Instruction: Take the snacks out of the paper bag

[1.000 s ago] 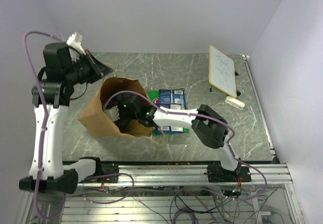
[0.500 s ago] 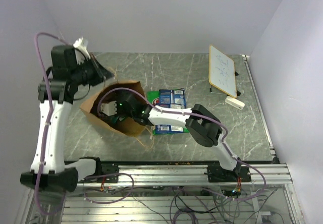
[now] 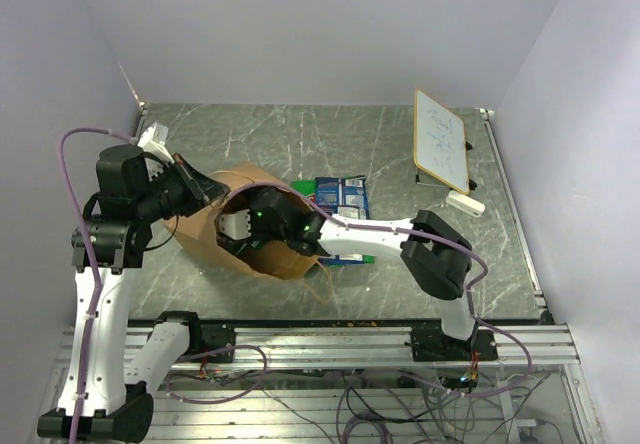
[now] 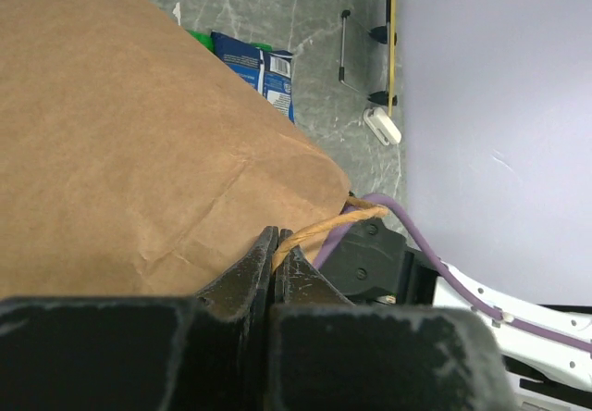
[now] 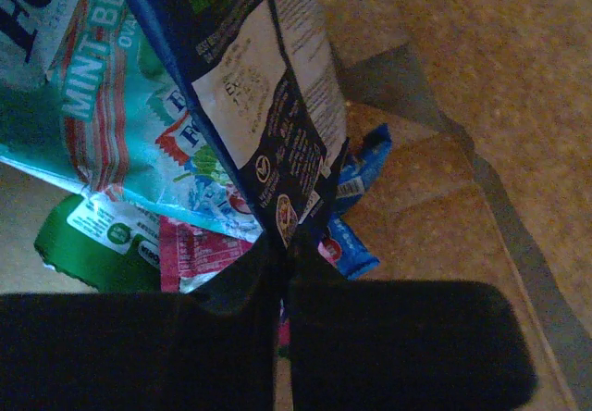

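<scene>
Inside the paper bag (image 3: 205, 236), the right hand (image 5: 282, 244) grips the near edge of a dark blue packet (image 5: 268, 105), which stretches deeper in. The left hand (image 4: 275, 244) pinches the bag's handle (image 4: 324, 229).

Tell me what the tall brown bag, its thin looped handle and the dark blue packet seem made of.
Tall brown bag: matte kraft paper; dull fibrous face, soft creases.
Thin looped handle in the left gripper: likely twisted paper cord; spiral strands show.
Dark blue packet in the right gripper: probably glossy printed foil or plastic film; smooth face, crisp fold.
</scene>
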Motion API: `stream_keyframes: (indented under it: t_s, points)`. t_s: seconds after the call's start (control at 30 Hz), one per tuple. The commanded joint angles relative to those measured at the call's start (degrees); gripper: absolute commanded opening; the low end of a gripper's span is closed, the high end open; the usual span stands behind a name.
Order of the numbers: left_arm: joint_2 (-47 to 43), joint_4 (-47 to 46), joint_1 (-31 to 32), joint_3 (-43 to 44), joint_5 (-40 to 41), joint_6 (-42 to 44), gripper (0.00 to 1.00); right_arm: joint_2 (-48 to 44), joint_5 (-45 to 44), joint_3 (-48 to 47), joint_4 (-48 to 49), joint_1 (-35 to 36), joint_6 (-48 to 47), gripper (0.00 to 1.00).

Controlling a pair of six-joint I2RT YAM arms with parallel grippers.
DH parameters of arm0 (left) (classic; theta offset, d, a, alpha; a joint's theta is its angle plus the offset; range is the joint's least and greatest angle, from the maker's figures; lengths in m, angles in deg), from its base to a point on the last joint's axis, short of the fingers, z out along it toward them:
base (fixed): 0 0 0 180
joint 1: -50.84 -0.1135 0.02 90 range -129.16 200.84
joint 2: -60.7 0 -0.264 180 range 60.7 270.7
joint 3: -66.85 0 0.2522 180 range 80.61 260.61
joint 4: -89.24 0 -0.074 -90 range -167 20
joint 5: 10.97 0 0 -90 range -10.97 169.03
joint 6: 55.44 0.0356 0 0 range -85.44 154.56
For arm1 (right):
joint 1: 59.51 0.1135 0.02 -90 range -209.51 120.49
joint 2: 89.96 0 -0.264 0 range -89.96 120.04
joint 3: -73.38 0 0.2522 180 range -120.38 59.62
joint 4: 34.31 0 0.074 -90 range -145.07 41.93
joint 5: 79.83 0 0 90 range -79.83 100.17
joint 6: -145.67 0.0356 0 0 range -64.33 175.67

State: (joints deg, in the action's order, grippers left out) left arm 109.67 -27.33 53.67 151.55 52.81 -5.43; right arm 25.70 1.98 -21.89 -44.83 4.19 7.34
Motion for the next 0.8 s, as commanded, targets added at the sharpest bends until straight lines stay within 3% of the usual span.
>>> stream_keyframes:
  t_s: [0.0, 0.13, 0.3, 0.53, 0.63, 0.77]
  points:
    - [-0.4, -1.1, 0.2, 0.5, -0.7, -2.3, 0.07, -5.9, 2.8, 2.5, 1.7, -0.5, 3.5, 0.0]
    - [-0.3, -1.5, 0.2, 1.2, -0.5, -2.7, 0.07, -8.2, 4.1, 6.5, 1.9, -0.6, 4.6, 0.0]
    - [0.9, 0.5, 0.3, 3.5, 0.3, -1.0, 0.07, -10.0, 4.4, 9.7, 1.1, -0.6, 4.6, 0.16]
    - [-0.3, 2.5, 0.2, 2.2, 0.4, -0.1, 0.07, -12.9, 8.0, 11.9, 0.0, -0.6, 5.5, 0.22]
    - [-0.9, 3.5, 0.3, 1.7, 0.0, 0.3, 0.07, -15.4, 13.5, 14.6, 0.3, -0.6, 4.4, 0.24]
    - [-1.4, 4.7, 0.2, 1.7, 0.4, 1.0, 0.07, -19.0, 29.2, 18.9, 0.8, -0.7, 1.4, 0.31]
